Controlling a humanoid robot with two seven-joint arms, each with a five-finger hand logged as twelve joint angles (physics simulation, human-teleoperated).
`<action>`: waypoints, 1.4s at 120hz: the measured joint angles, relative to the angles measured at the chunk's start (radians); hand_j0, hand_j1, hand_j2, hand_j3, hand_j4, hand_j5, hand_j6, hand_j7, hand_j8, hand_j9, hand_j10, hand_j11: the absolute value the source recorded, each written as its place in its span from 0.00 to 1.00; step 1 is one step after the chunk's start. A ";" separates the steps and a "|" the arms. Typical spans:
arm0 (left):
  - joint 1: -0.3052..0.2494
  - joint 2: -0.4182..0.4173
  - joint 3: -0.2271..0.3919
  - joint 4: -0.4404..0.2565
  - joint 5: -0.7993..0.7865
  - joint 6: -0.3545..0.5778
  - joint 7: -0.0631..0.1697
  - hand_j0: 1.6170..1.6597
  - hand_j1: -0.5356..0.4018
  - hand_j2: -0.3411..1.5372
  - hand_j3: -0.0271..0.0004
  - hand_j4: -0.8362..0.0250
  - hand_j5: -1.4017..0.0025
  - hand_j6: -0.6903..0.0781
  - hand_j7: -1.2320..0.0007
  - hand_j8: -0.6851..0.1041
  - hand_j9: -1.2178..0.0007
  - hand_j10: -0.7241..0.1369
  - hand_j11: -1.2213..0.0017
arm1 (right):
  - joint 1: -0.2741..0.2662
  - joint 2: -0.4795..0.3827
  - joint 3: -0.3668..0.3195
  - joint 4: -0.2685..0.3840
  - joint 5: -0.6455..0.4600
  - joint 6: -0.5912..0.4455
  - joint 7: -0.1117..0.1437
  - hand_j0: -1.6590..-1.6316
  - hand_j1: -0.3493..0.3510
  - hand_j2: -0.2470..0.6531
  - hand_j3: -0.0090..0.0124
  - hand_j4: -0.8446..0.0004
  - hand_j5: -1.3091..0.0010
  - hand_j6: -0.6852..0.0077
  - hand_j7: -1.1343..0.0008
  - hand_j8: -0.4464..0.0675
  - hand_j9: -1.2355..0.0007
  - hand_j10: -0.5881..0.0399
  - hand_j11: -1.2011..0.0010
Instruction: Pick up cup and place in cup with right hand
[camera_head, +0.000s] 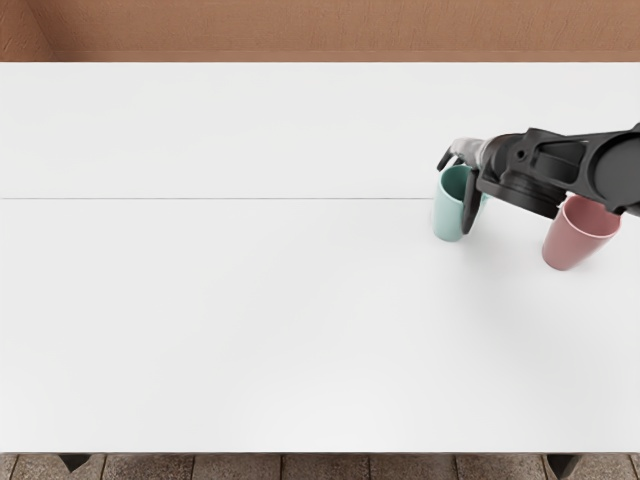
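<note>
Beyond the white table (250, 300) we see a brown wall (300, 35). Our right hand (508, 165) is right at the teal cup (448, 212), partly covering it; we cannot tell whether it grips. We judge that cup light, stiff, perhaps slick, best clasped around its upper wall. The pink cup (573, 240) sits near, right of the teal one.

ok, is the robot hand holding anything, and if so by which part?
Can't tell: the robot hand is at the rim of the teal cup, but this view doesn't settle a grip.
</note>
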 joint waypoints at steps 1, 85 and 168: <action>0.000 0.000 0.000 0.000 0.000 0.000 0.000 0.96 0.94 0.18 0.98 0.97 0.99 0.89 1.00 0.86 1.00 0.84 0.99 | 0.000 -0.001 0.002 0.000 0.002 0.000 0.000 0.17 0.29 0.18 0.43 0.62 0.69 0.51 0.66 0.23 0.68 0.40 0.68; 0.000 0.000 0.000 0.000 0.000 0.000 0.000 0.96 0.94 0.18 0.98 0.97 0.99 0.89 1.00 0.86 1.00 0.84 0.99 | 0.108 -0.346 0.173 0.198 0.102 0.057 0.002 0.47 0.67 0.20 0.42 0.59 0.30 0.74 0.27 0.69 0.28 0.57 0.27; 0.000 0.000 0.000 0.000 0.000 0.000 0.000 0.96 0.94 0.18 0.98 0.97 0.99 0.89 1.00 0.86 1.00 0.84 0.99 | 0.166 -0.737 0.112 0.368 0.106 0.231 0.001 0.50 0.69 0.24 0.43 0.61 0.28 0.77 0.26 0.72 0.28 0.58 0.26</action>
